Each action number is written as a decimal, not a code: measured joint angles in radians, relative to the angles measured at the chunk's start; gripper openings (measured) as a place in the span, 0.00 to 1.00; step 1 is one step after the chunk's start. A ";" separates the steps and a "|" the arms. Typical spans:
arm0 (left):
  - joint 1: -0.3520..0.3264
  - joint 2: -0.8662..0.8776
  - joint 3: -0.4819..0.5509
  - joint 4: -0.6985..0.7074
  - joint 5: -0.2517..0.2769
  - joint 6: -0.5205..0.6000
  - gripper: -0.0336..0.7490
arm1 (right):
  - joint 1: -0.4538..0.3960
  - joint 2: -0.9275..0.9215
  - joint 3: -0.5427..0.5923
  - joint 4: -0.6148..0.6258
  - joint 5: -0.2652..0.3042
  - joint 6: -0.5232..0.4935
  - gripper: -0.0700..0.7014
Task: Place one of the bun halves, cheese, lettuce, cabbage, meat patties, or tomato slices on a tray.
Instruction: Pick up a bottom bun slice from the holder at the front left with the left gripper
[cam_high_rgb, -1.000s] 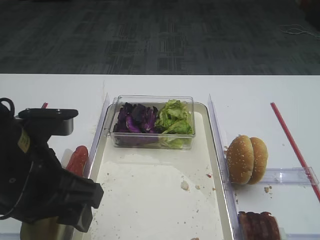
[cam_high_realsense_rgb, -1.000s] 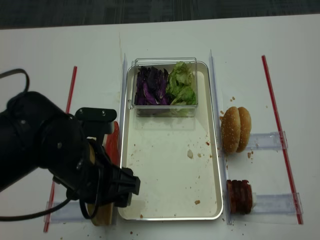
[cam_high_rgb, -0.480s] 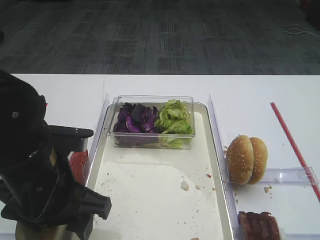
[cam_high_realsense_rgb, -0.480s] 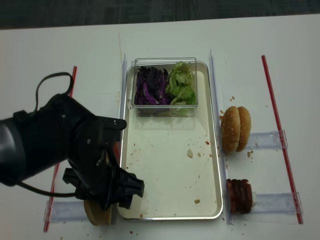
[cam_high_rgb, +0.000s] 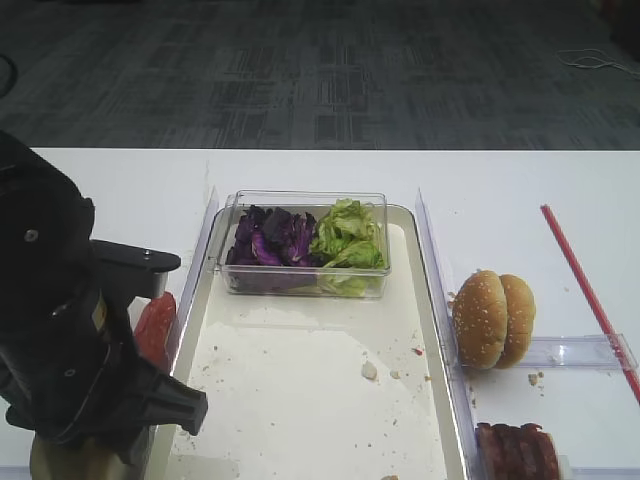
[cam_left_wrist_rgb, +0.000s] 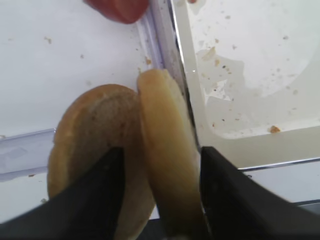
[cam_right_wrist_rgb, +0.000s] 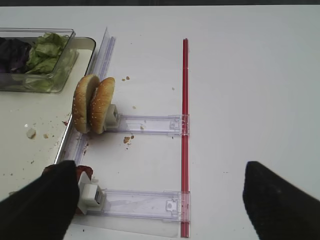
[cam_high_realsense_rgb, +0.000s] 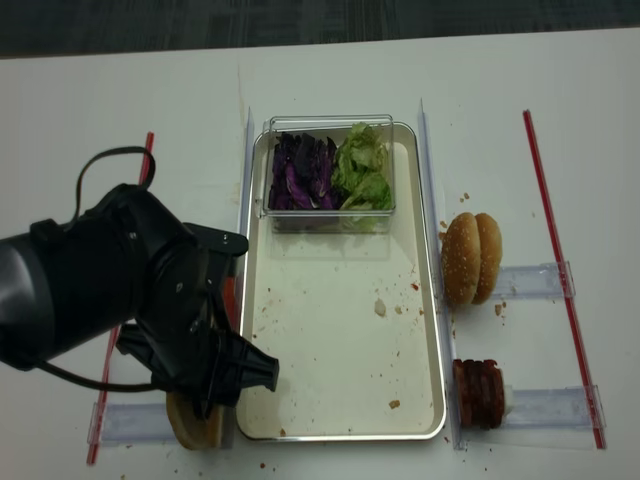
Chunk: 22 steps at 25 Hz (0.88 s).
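Found the left end effector down at the surface's front left, just outside the tray's front-left corner, its fingers flanking the bun half that stood on edge there. Could not tell whether the jaws had clamped it or only bracketed it; the right finger looked to be touching the crust. Noted a second, duller bun half leaning against it on the left, and the tomato slices farther back along the tray's left rim.

Judged the task barely begun: pickup in hand, nothing laid on the tray's bare floor but crumbs and smears. Lift, carry across the rim and release all left to do.

Saw a clear box at the tray's far edge, with cabbage on its left and lettuce on its right. Saw sesame buns and meat patties off the right rim. Found the right end effector short of them, jaws wide apart and holding nothing.

Spotted no cheese anywhere. Lost most of the grasp behind the dark left arm in both high views; lost the bun's lower edge below the wrist view.
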<state>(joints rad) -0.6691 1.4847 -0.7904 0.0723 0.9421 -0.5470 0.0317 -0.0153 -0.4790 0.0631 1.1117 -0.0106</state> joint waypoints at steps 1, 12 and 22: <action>0.000 0.000 0.000 0.006 0.002 0.000 0.46 | 0.000 0.000 0.000 0.000 0.000 0.000 0.98; 0.000 0.000 0.000 0.031 0.019 -0.003 0.19 | 0.000 0.000 0.000 0.000 0.000 0.000 0.98; -0.004 0.000 -0.070 0.030 0.063 -0.002 0.17 | 0.000 0.000 0.000 0.000 0.000 0.011 0.98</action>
<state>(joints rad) -0.6731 1.4847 -0.8602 0.1027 1.0053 -0.5493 0.0317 -0.0153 -0.4790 0.0631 1.1117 0.0000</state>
